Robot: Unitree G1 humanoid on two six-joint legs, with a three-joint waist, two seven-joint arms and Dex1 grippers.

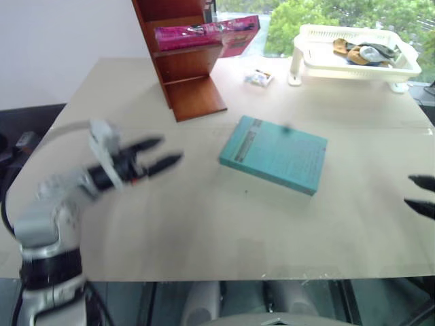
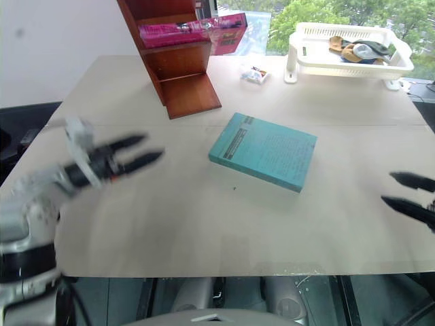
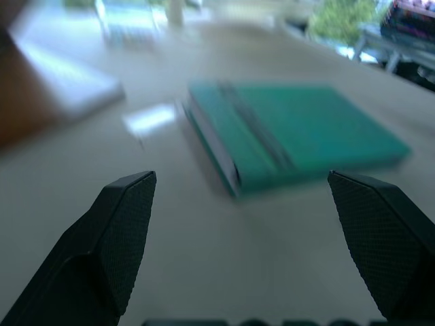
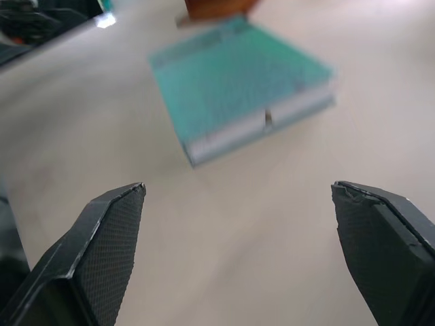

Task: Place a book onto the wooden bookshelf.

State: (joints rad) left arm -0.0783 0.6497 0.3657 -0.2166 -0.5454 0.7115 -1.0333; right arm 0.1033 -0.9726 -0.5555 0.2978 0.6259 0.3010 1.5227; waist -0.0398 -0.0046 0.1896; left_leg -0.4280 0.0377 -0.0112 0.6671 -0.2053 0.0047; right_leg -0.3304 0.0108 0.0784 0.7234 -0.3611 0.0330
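Note:
The pink book (image 1: pixel 204 34) lies flat on an upper tier of the reddish-brown wooden bookshelf (image 1: pixel 187 75) at the table's far left, its end sticking out past the shelf's right side. My left gripper (image 1: pixel 158 153) hovers open and empty over the table's left part, well in front of the shelf and pointing right. My right gripper (image 2: pixel 406 193) is open and empty at the table's right edge. Both wrist views show open fingers (image 3: pixel 126 231) (image 4: pixel 109 244) with nothing between them.
A flat teal book (image 1: pixel 275 153) lies in the middle of the table (image 1: pixel 204 231) between the grippers. A white plastic basket (image 1: pixel 353 58) with items inside stands at the far right. A small packet (image 1: pixel 259 78) lies near the shelf.

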